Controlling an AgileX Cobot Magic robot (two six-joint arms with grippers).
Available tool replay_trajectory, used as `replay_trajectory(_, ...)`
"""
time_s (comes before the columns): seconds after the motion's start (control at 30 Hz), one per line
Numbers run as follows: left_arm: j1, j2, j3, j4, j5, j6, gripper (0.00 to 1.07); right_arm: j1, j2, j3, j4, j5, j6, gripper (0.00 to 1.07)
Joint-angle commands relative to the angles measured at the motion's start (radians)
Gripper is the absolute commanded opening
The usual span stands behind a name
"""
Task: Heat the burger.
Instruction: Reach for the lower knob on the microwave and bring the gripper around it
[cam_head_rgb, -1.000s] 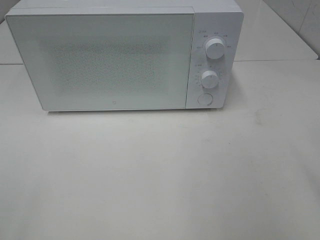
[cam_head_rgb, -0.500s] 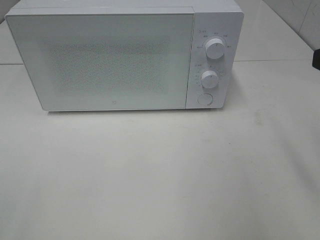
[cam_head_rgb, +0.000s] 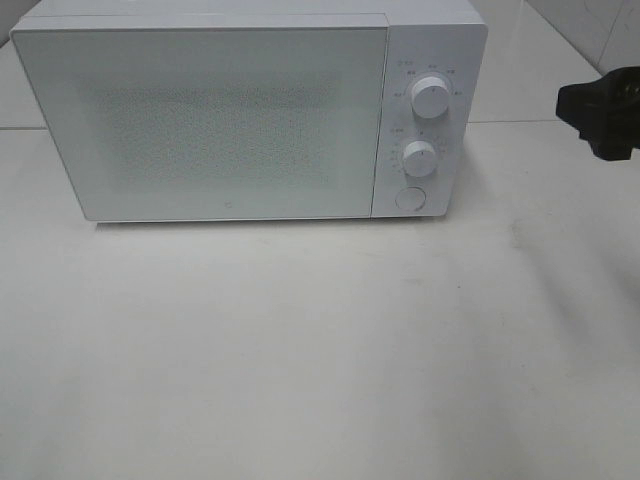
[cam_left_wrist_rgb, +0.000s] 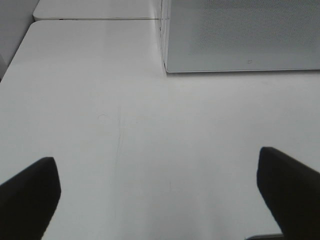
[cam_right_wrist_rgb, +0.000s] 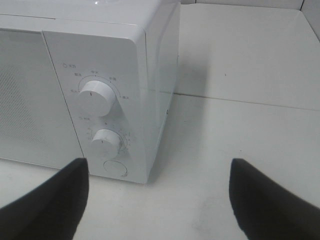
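Right arm (cam_head_rgb: 602, 112) cut off at edge — microwave (cam_head_rgb: 230, 120) interior unseen.

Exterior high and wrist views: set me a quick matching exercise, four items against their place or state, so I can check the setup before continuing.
Column one:
1. microwave door
2. round button
3. right end effector
4. left end effector

Column two:
A. open, out of sight in the exterior high view
B. shut
C. open, facing the control panel
D. just beneath the lower dial

Pairs: 1-B, 2-D, 3-C, 4-A.
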Motion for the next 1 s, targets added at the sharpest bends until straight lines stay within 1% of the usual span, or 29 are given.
replay_trajectory(0.03, 0.003, -0.021, 0.004, -0.002, -0.013, 0.0, 1.0, -0.008, 0.037, 0.043, 0.03, -0.153, -0.009, 0.75)
replay_trajectory(0.07, 0.003, -0.021, 0.004, -0.002, -0.013, 0.0, 1.0, -0.008, 0.037, 0.043, 0.03, -0.153, -0.009, 0.75)
replay_trajectory(0.13, 0.003, -0.021, 0.004, -0.002, -0.013, 0.0, 1.0, -0.008, 0.071, 0.087, 0.081, -0.259, -0.043, 0.75)
replay_trajectory(0.17, 0.003, -0.021, 0.004, -0.002, -0.013, 0.0, 1.0, -0.008, 0.071, 0.087, 0.081, -0.259, -0.043, 0.75)
replay_trajectory(0.23, 0.003, -0.021, 0.004, -0.002, -0.013, 0.0, 1.0, -0.004, 0.111, 0.128, 0.146, -0.384, -0.094, 0.75)
replay_trajectory(0.27, 0.003, -0.021, 0.004, -0.002, -0.013, 0.0, 1.0, -0.004, 0.111, 0.128, 0.146, -0.384, -0.094, 0.75)
replay_trajectory(0.33, 0.003, -0.021, 0.004, -0.002, -0.013, 0.0, 1.0, -0.004, 0.144, 0.165, 0.197, -0.468, -0.138, 0.75)
replay_trajectory(0.37, 0.003, -0.021, 0.004, -0.002, -0.013, 0.0, 1.0, -0.004, 0.144, 0.165, 0.197, -0.468, -0.138, 0.75)
replay_trajectory(0.43, 0.003, -0.021, 0.004, -0.002, -0.013, 0.0, 1.0, -0.004, 0.17, 0.193, 0.248, -0.539, -0.167, 0.75)
replay_trajectory(0.57, 0.003, -0.021, 0.004, -0.002, -0.013, 0.0, 1.0, -0.004, 0.199, 0.209, 0.272, -0.596, -0.167, 0.75)
replay_trajectory(0.63, 0.003, -0.021, 0.004, -0.002, -0.013, 0.0, 1.0, 0.032, 0.229, 0.22, 0.319, -0.638, -0.172, 0.75)
replay_trajectory(0.67, 0.003, -0.021, 0.004, -0.002, -0.013, 0.0, 1.0, 0.032, 0.229, 0.22, 0.319, -0.638, -0.172, 0.75)
replay_trajectory(0.7, 0.003, -0.021, 0.004, -0.002, -0.013, 0.0, 1.0, 0.073, 0.255, 0.222, 0.365, -0.658, -0.201, 0.75)
replay_trajectory(0.73, 0.003, -0.021, 0.004, -0.002, -0.013, 0.0, 1.0, 0.073, 0.255, 0.222, 0.365, -0.658, -0.201, 0.75)
replay_trajectory(0.77, 0.003, -0.021, 0.004, -0.002, -0.013, 0.0, 1.0, 0.125, 0.287, 0.223, 0.404, -0.692, -0.241, 0.75)
replay_trajectory(0.8, 0.003, -0.021, 0.004, -0.002, -0.013, 0.0, 1.0, 0.151, 0.306, 0.223, 0.428, -0.71, -0.26, 0.75)
replay_trajectory(0.83, 0.003, -0.021, 0.004, -0.002, -0.013, 0.0, 1.0, 0.151, 0.306, 0.223, 0.428, -0.71, -0.26, 0.75)
replay_trajectory(0.87, 0.003, -0.021, 0.004, -0.002, -0.013, 0.0, 1.0, 0.199, 0.343, 0.223, 0.474, -0.754, -0.291, 0.75)
replay_trajectory(0.9, 0.003, -0.021, 0.004, -0.002, -0.013, 0.0, 1.0, 0.224, 0.362, 0.223, 0.501, -0.777, -0.298, 0.75)
replay_trajectory(0.93, 0.003, -0.021, 0.004, -0.002, -0.013, 0.0, 1.0, 0.224, 0.362, 0.223, 0.501, -0.777, -0.298, 0.75)
replay_trajectory(0.97, 0.003, -0.021, 0.004, -0.002, -0.013, 0.0, 1.0, 0.268, 0.394, 0.223, 0.547, -0.83, -0.306, 0.75)
replay_trajectory(1.0, 0.003, -0.021, 0.004, -0.002, -0.013, 0.0, 1.0, 0.292, 0.407, 0.223, 0.575, -0.855, -0.31, 0.75)
